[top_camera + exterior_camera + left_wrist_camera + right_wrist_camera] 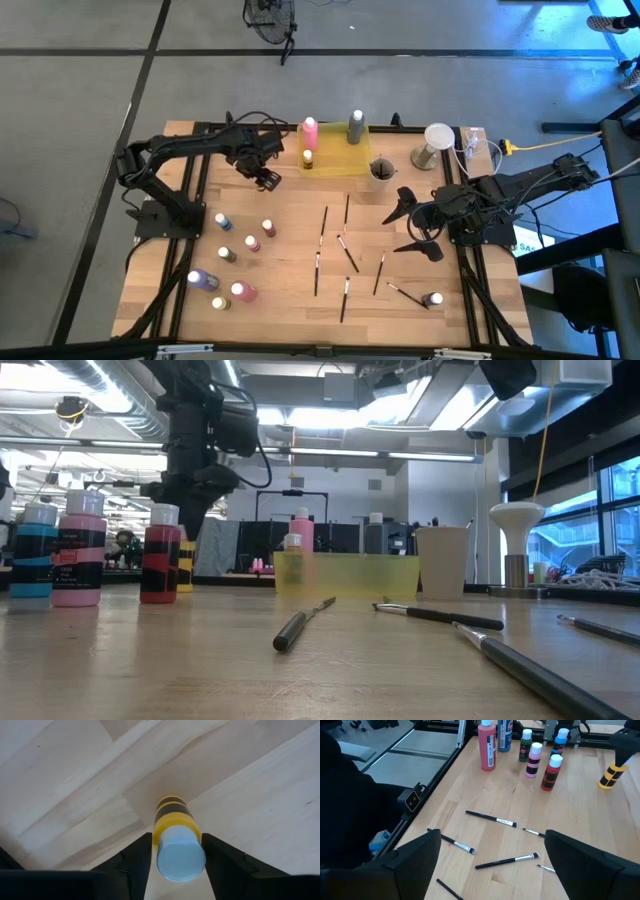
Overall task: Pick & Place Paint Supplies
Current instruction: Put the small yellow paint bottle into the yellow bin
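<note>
Wooden table (290, 300), seen from above, with both arms at work height. Along the far edge sits a yellow tray (340, 158) already carrying a pink bottle (310, 132), a grey bottle (356, 126) and a small yellow one (308, 158); a cup (381, 172) stands just beside the tray.

The left gripper (268, 180) hangs near the tray's left end, its fingers (132, 865) to either side of a yellow-and-black bottle (175, 832) with a pale cap. The left wrist view shows the fingers flanking the cap closely, but whether they press it cannot be told. The right gripper (415, 228) waits at the right side with its fingers spread wide, holding nothing.

Other small bottles (240, 262) stand in a loose group at the left; thin brushes (345, 255) lie scattered in the middle.

Judged step: taking up the striped bottle for the tray. To do it well, squeeze squarely below the cap so the round body cannot roll out, lift straight up, clear the tray wall, and lower it upright apart from the bottles already there.
</note>
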Robot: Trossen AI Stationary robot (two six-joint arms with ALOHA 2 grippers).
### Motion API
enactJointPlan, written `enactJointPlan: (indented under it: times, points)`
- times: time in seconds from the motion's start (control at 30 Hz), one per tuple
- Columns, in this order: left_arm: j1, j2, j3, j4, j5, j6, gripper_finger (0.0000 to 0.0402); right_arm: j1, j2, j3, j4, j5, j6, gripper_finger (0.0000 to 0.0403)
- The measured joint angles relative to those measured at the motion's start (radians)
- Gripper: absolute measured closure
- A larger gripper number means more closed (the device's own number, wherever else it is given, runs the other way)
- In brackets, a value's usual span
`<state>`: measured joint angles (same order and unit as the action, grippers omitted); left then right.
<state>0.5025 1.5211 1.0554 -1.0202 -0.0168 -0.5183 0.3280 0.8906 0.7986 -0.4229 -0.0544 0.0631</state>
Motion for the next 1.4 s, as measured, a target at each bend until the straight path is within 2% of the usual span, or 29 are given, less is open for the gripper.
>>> enactJointPlan:
  times: [0.27,0.53,0.7,0.87,0.97,1.07,1.17,1.3,1.4]
  points:
    - [0.02,-0.001,0.001,0.0,0.004,0.063,0.0285,0.0,0.0,0.0,0.0,0.0,0.0,0.0044]
    - [0.023,0.001,0.014,-0.06,0.001,0.106,0.0285,0.0,0.0,0.0,0.001,-0.001,0.042,0.0043]
    - [0.003,-0.001,0.085,-0.135,0.0,0.105,0.0285,0.0,0.0,0.0,0.003,0.0,0.068,0.0043]
    - [-0.042,-0.002,0.209,-0.215,0.005,0.097,0.0285,0.0,0.03,0.0,0.033,0.003,0.081,0.0043]
    - [-0.088,-0.002,0.303,-0.304,0.012,0.097,0.0285,0.008,0.102,0.001,0.099,0.08,0.064,0.0043]
    - [-0.155,-0.002,0.393,-0.369,0.012,0.078,0.0285,0.01,0.194,0.001,0.149,0.237,0.007,0.0043]
    - [-0.233,-0.003,0.473,-0.359,0.001,0.074,0.0285,0.004,0.282,0.001,0.224,0.374,0.002,0.0043]
    - [-0.339,-0.003,0.529,-0.295,-0.04,0.065,0.0285,-0.024,0.39,0.001,0.404,0.393,0.006,0.0043]
    - [-0.415,-0.003,0.534,-0.221,-0.115,0.096,0.0285,-0.038,0.464,0.0,0.538,0.394,-0.026,0.0043]
